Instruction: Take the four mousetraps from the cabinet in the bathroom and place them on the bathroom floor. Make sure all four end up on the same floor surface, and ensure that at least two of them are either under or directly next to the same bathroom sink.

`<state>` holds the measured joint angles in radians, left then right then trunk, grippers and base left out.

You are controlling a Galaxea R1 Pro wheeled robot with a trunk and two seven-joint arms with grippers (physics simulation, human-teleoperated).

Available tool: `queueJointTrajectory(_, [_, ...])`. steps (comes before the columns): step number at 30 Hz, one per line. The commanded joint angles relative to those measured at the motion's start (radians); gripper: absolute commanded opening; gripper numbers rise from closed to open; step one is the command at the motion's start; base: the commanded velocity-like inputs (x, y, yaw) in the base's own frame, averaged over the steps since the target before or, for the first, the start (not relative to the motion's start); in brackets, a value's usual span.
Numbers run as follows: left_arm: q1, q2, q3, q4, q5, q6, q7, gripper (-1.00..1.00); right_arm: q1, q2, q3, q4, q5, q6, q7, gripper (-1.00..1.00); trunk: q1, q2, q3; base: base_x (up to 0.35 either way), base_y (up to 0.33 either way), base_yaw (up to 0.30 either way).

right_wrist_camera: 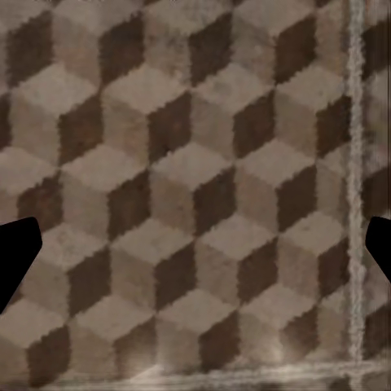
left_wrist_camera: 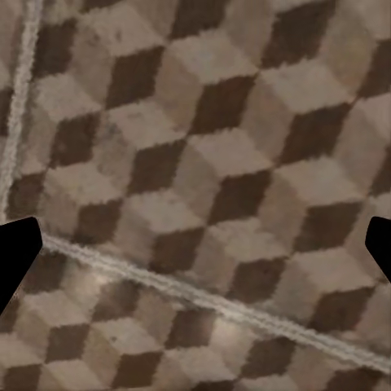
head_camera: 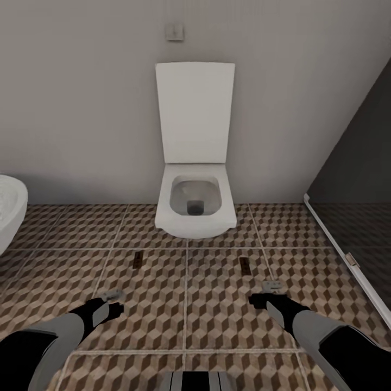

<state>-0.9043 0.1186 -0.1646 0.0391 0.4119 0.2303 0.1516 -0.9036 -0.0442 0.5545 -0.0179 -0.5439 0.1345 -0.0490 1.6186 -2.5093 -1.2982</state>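
I face the bathroom floor, tiled in brown, beige and white cubes. Two small flat brown rectangles lie on it in front of the toilet, one to the left and one to the right. They may be mousetraps but are too small to tell. My left gripper and right gripper hover low over the tiles, just short of these pieces. Both are open and empty. In the wrist views, only bare tile lies between the left gripper's and the right gripper's fingers. The cabinet is out of view, but the edge of the bathroom sink shows at the left.
A square white toilet with its lid up stands against the grey wall straight ahead. The rounded white sink juts in at the left edge. At the right, a glass shower screen and its pale sill border the tiles.
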Motion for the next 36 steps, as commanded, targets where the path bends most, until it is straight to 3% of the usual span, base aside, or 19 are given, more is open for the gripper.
queueJointTrajectory(1, [-0.001,0.0,-0.008,0.001,0.01,0.003,0.002,1.0,0.0,0.0,0.008,-0.002,-0.008,0.006,-0.004,1.0,-0.001,0.0,0.003,0.0,0.0,0.0])
queueJointTrajectory(9, [-0.001,0.008,-0.007,0.001,0.016,0.028,0.002,1.0,0.001,0.0,0.008,0.01,-0.008,0.014,-0.006,1.0,-0.004,0.002,0.029,0.0,0.0,0.037])
queueJointTrajectory(23, [0.0,0.01,-0.008,0.001,0.029,0.042,0.002,1.0,0.002,0.0,0.009,0.013,-0.008,0.107,-0.005,1.0,-0.01,0.005,0.063,0.0,0.0,0.072])
queueJointTrajectory(36, [0.001,0.01,-0.007,0.001,0.045,0.041,0.002,1.0,0.024,0.001,0.011,0.012,-0.007,0.122,-0.005,1.0,-0.016,0.008,0.107,0.0,0.0,0.026])
